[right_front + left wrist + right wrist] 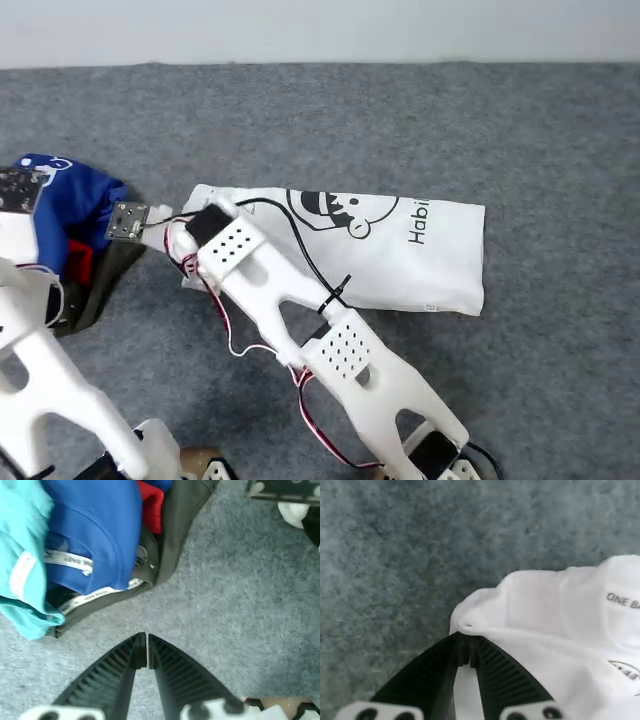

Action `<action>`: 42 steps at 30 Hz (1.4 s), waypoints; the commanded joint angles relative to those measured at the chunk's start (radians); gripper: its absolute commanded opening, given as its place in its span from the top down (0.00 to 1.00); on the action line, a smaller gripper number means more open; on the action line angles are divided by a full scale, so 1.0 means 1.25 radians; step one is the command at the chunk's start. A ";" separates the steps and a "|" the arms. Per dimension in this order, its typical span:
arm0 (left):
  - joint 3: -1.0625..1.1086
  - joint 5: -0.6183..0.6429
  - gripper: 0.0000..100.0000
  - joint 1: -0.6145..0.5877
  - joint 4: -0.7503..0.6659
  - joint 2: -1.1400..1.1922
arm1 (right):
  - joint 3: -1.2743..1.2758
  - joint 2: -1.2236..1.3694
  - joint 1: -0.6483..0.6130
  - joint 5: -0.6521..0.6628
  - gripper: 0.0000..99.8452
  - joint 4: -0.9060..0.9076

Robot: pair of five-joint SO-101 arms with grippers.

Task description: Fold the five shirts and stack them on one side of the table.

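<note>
- Pinching the 9 o'clock edge of the white shirt (pixel 400 250), my right hand (pixel 466 647) has its fingers pressed together. A bunched lip of cloth sits at their tips, so I judge it has hold of the fabric.
- My left hand (pixel 146 647) hangs closed and empty over the bare bench (pixel 520 130), just beside the stack.
- The stack sits at 9 o'clock on the bench. It holds a teal shirt (pixel 20 555), a blue shirt (pixel 95 525), a sliver of red shirt (pixel 152 502) and a dark shirt (pixel 175 525) underneath.
- The white shirt lies near the middle of the bench as a flat folded rectangle. With four shirts piled, I take it for the fifth, still to be folded down to stack size.
- The next move calls for letting go of the edge and working on the shirt where it lies. If it were carried by one edge, the far end at 3 o'clock may trail and the fold may open.
- The white shirt looks like soft, smooth knit with a dark cartoon print and rounded fold lines.
- The bench cover is grey and nubbly like carpet, and will probably grip dragged cloth.
- The stacked shirts are limp, with pale woven tape at the necks.
</note>
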 commanded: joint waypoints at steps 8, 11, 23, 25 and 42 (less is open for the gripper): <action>0.004 -0.001 0.98 0.000 0.001 -0.007 | -0.308 -0.013 0.074 0.001 0.99 0.272; 0.004 -0.001 0.98 0.000 0.002 -0.007 | -0.302 -0.034 0.122 -0.068 0.99 0.271; 0.003 0.000 0.98 -0.001 0.004 -0.009 | 0.161 -0.288 0.185 -0.107 0.99 0.267; 0.003 0.000 0.98 -0.001 0.004 -0.009 | 0.211 -0.295 0.201 -0.108 0.99 0.265; 0.003 0.000 0.98 0.000 0.002 -0.009 | 0.270 -0.386 0.268 -0.217 0.99 0.268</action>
